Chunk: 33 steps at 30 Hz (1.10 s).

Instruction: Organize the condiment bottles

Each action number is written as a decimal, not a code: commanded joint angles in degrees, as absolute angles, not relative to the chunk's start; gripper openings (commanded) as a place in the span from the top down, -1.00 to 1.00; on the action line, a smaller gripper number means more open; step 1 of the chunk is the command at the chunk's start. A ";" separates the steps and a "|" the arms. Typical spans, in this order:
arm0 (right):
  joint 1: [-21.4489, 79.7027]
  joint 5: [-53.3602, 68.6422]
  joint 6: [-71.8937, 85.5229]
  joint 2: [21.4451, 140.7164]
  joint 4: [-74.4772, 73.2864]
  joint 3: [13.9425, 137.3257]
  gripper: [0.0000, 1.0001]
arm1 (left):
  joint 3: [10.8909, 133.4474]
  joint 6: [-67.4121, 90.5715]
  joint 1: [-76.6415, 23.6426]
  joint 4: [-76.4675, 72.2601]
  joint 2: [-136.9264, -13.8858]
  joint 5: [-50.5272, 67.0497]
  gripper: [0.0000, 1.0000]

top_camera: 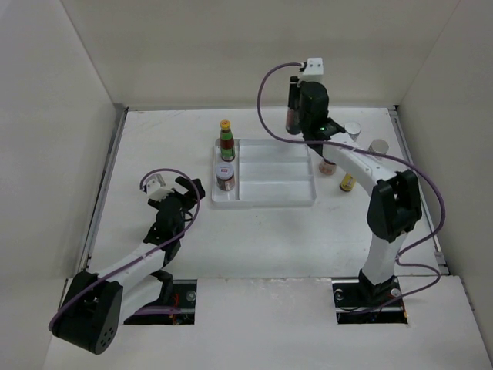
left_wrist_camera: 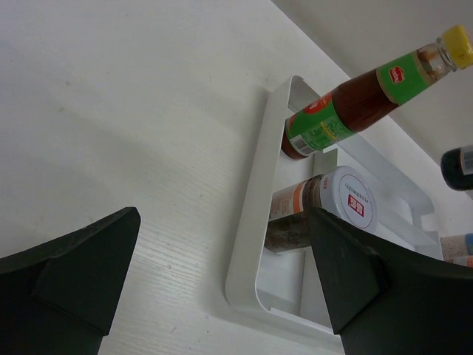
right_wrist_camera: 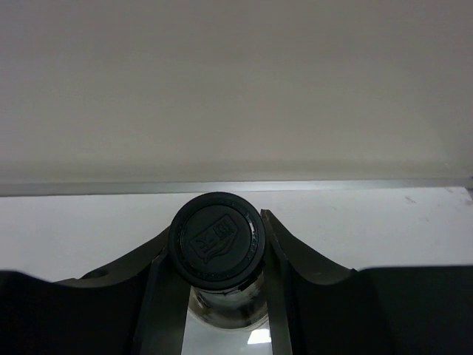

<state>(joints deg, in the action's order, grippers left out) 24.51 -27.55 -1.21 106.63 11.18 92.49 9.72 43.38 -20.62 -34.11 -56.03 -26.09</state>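
My right gripper [top_camera: 296, 106] is shut on the tall dark black-capped bottle [top_camera: 293, 114] at the back of the table, behind the white tray [top_camera: 277, 193]. In the right wrist view its fingers press both sides of the bottle's neck just under the black cap [right_wrist_camera: 216, 238]. The bottle is lifted off the table. A yellow-capped red sauce bottle [top_camera: 226, 141] [left_wrist_camera: 347, 103] and a short jar [top_camera: 225, 176] [left_wrist_camera: 325, 203] stand in the tray's left compartment. My left gripper [top_camera: 185, 190] [left_wrist_camera: 222, 281] is open, left of the tray.
Right of the tray stand two pale shakers [top_camera: 352, 129] [top_camera: 378, 146], a small yellow-capped dark bottle [top_camera: 347, 183] and another small jar [top_camera: 326, 166], close under my right arm. White walls enclose the table on three sides.
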 commanded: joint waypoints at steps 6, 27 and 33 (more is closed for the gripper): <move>33.44 -21.01 2.98 106.69 21.89 100.63 0.44 | 9.85 44.47 -19.73 -37.53 -56.25 -23.91 -1.00; 36.95 -18.63 7.82 112.06 25.31 94.14 0.36 | 9.93 45.26 -18.68 -37.71 -57.30 -22.59 -1.00; 37.83 -19.42 7.56 111.54 25.93 90.71 0.08 | 10.02 45.35 -18.59 -37.71 -57.48 -22.32 -1.00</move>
